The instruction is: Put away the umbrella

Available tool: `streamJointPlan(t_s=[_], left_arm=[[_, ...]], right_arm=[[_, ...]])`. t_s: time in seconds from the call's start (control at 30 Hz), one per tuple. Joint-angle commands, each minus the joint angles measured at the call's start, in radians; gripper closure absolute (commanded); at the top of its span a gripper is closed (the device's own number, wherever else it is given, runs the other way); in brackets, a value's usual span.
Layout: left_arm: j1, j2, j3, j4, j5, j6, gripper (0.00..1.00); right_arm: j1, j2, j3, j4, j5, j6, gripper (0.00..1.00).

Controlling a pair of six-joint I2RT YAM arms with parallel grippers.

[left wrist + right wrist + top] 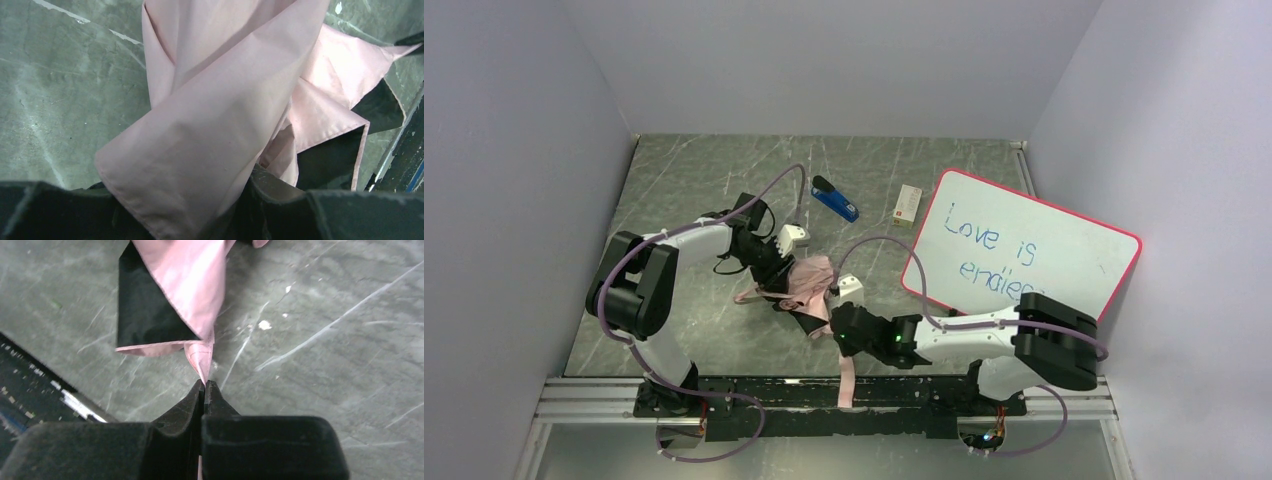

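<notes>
Well, the umbrella (809,285) lies crumpled on the grey marbled table (684,180), near the middle and a little toward my bases, stretched between my two claws. It is no tidy bundle: the fabric is loose and folded over itself, pale pink on the outside, with black lining showing wherever a panel flips over. My left claw (776,283) is at its far-left side. Through the left wrist camera, a thick rolled fold of pink cloth (210,115) with a stitched hem runs down between my fingers (310,210), which stand partly apart and press on that bunch from both sides. Behind it, flatter pink panels fan out with black wedges between them. My right claw (832,325) is at the near end, and the right wrist camera shows my jaws pressed tight together (205,385) on a small pointed tip of pink fabric. Just beyond that tip, a black panel edged in pink (150,305) lies flat on the table. From overhead, a narrow pink strip (847,375) trails from that end across the black rail at the near edge. I cannot make out the handle or the ribs.
</notes>
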Motion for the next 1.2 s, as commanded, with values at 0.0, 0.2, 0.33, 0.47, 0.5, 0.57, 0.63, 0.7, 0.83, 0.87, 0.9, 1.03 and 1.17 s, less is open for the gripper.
streamJointPlan(t_s=[0.0,0.2,0.33,0.47,0.5,0.57,0.63,0.7,0.83,0.87,0.9,1.03,1.17], left_arm=[[0.046,0.068,-0.010,0.098,-0.313,-0.003,0.95],[0.046,0.064,-0.003,0.134,-0.357,-0.021,0.95],[0.044,0.060,-0.011,0.169,-0.393,-0.027,0.95],[0.025,0.050,-0.029,0.210,-0.428,-0.031,0.95],[0.017,0.046,-0.036,0.219,-0.441,-0.031,0.95],[0.001,0.037,-0.047,0.235,-0.468,-0.029,0.95],[-0.011,0.032,-0.058,0.251,-0.485,-0.029,0.95],[-0.016,0.027,-0.066,0.266,-0.505,-0.029,0.95],[-0.022,0.028,-0.072,0.285,-0.530,-0.027,0.95],[-0.024,0.028,-0.074,0.287,-0.533,-0.025,0.95],[-0.024,0.030,-0.075,0.289,-0.535,-0.024,0.95],[-0.029,0.033,-0.080,0.294,-0.542,-0.022,0.95],[-0.035,0.034,-0.081,0.297,-0.546,-0.022,0.95]], right_arm=[[0.012,-0.038,-0.040,-0.078,-0.187,0.011,1.00],[0.030,-0.073,-0.053,-0.120,-0.275,0.059,1.00],[0.030,-0.098,-0.048,-0.143,-0.314,0.081,1.00],[0.030,-0.118,-0.036,-0.102,-0.367,0.100,1.00],[0.031,-0.120,-0.028,-0.103,-0.388,0.110,1.00],[0.030,-0.118,-0.008,-0.132,-0.387,0.127,1.00],[0.030,-0.112,-0.001,-0.182,-0.375,0.151,1.00],[0.029,-0.101,-0.018,-0.213,-0.376,0.176,1.00],[0.030,-0.092,-0.095,-0.197,-0.387,0.224,1.00],[0.030,-0.086,-0.113,-0.194,-0.385,0.236,1.00],[0.029,-0.082,-0.127,-0.190,-0.387,0.239,1.00],[0.035,-0.082,-0.159,-0.158,-0.428,0.254,0.95],[0.043,-0.103,-0.154,-0.177,-0.434,0.255,0.89]])
